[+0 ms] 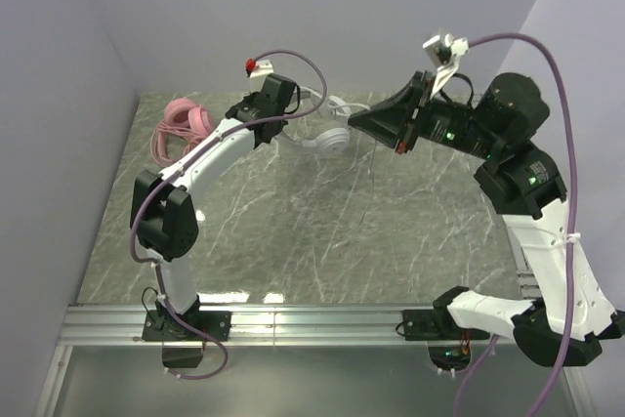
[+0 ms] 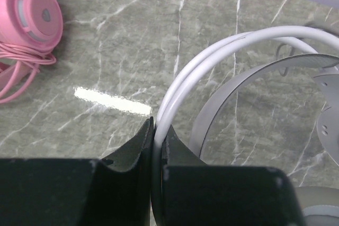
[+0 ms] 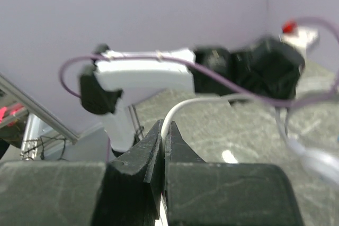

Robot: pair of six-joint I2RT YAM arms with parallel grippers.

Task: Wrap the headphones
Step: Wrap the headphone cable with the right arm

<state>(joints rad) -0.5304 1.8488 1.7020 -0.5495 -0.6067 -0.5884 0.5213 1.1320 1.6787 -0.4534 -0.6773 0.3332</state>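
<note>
The white headphones (image 1: 329, 140) are at the back middle of the table, held up by their headband. My left gripper (image 1: 305, 103) is shut on that white headband (image 2: 212, 56), which runs straight between its jaws (image 2: 158, 125). My right gripper (image 1: 354, 122) is just to the right of them, raised, and shut on their thin cable (image 3: 196, 101), which comes out between its jaws (image 3: 164, 128). A thin strand of cable (image 1: 371, 178) hangs from it towards the table. The pink headphones (image 1: 181, 124) lie at the back left with their pink cable (image 2: 16, 72) bunched beside an ear cup (image 2: 32, 11).
Grey marble table top (image 1: 293, 231) with walls at the back and left. A metal rail (image 1: 312, 324) runs along the near edge, where both arm bases are bolted. The left arm (image 3: 143, 72) fills the middle of the right wrist view.
</note>
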